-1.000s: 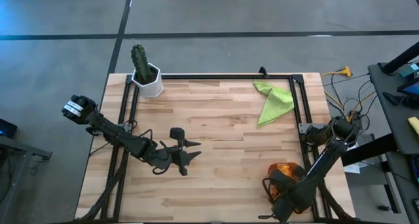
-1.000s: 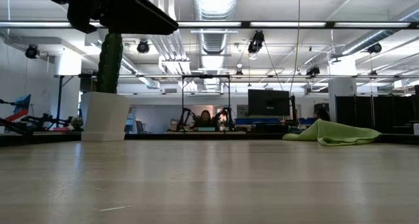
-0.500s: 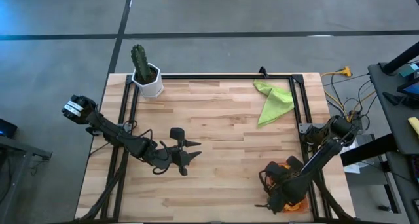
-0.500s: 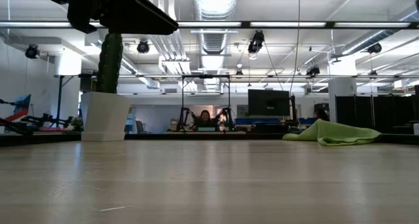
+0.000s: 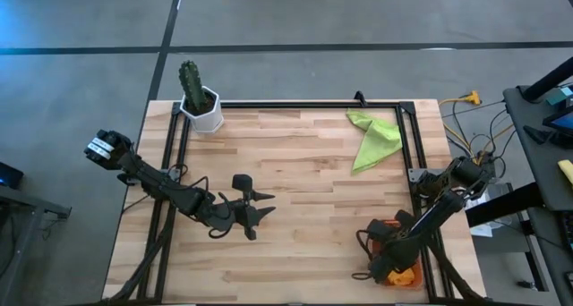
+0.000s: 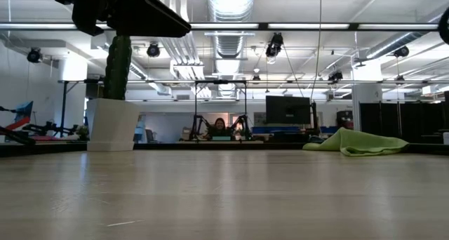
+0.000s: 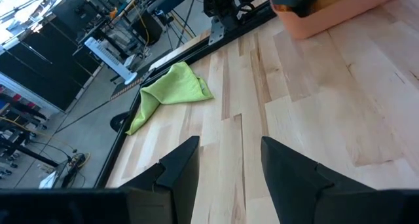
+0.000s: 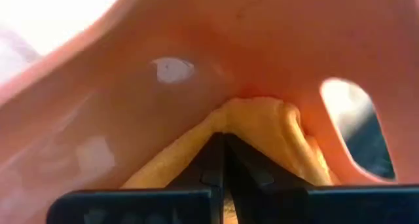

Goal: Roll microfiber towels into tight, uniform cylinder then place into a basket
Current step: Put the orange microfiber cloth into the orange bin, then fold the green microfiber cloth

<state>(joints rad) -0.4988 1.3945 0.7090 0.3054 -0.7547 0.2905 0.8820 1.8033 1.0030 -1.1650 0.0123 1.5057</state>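
The lime green towel (image 5: 373, 136) lies crumpled on the table at the far right; it also shows in the left wrist view (image 7: 170, 93) and the low view (image 6: 358, 143). The terracotta basket (image 5: 383, 228) sits at the near right corner, mostly hidden under my right arm. My right gripper (image 5: 391, 263) is down inside it, shut on the orange towel (image 8: 262, 126), a bit of which shows by the arm (image 5: 406, 275). My left gripper (image 5: 264, 204) hangs open and empty over the near left of the table. My right gripper pinches a bunched fold of the orange towel (image 8: 226, 122) between its two shut fingers (image 8: 213, 165). The towel sits against the basket's inner wall (image 8: 196, 67). The arm hides the hold in the high view, so I cannot tell which part of the towel it has.
A white pot with a cactus (image 5: 200, 98) stands at the far left corner; it shows in the low view (image 6: 112, 124) too. A black frame (image 5: 295, 104) runs along the table's far and side edges. Bare wood lies between the two arms.
My right gripper has gone down and slightly toward the table's far edge with the orange towel. The towel showed on the far side of the gripper a second ago and now shows on its near side. My left arm has kept still.
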